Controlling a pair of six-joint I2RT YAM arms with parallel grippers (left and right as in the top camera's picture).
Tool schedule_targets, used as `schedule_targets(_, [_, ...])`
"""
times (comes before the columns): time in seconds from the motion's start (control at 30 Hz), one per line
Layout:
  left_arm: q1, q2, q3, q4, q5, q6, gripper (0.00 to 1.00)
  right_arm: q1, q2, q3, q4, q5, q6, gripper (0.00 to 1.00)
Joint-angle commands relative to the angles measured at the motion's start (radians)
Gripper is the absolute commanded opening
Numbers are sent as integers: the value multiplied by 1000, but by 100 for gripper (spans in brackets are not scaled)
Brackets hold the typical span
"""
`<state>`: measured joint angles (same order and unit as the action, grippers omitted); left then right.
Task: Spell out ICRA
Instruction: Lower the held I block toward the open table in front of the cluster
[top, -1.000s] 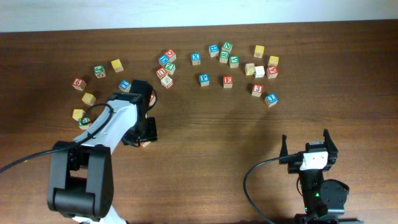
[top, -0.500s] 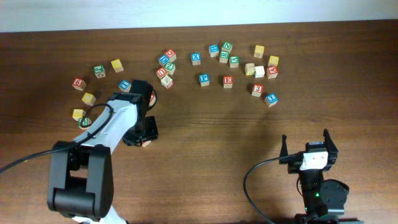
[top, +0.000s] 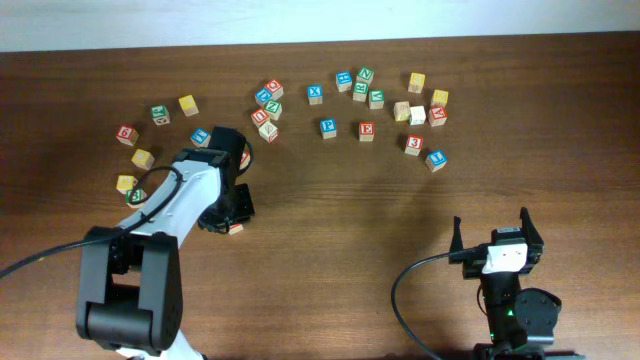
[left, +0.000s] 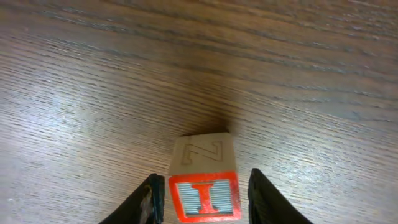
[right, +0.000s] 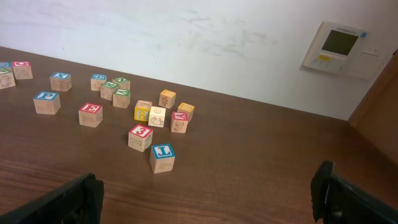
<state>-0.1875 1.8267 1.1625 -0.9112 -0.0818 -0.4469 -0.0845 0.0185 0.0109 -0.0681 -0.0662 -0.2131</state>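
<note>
1 small wooden cube printed with a red I (left: 205, 198) sits between the 2 fingers (left: 154, 200) of the left gripper (left: 204, 186), thin gaps either side, unclamped. The right gripper (right: 208, 196) stands wide open.

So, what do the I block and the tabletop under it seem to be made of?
I block: pale, bare-looking wood, going by the matte tan faces and the letter pressed into its side; the top has a red I, printed or painted. Table: dark brown wood or wood-look laminate, with long grain lines and a soft sheen; the pictures do not show which.
</note>
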Motion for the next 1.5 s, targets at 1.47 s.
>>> schedule_targets(1.47, [3, -26, -38, 49, -90, 157, 35, 0, -6, -5, -4, -9, 4, 98])
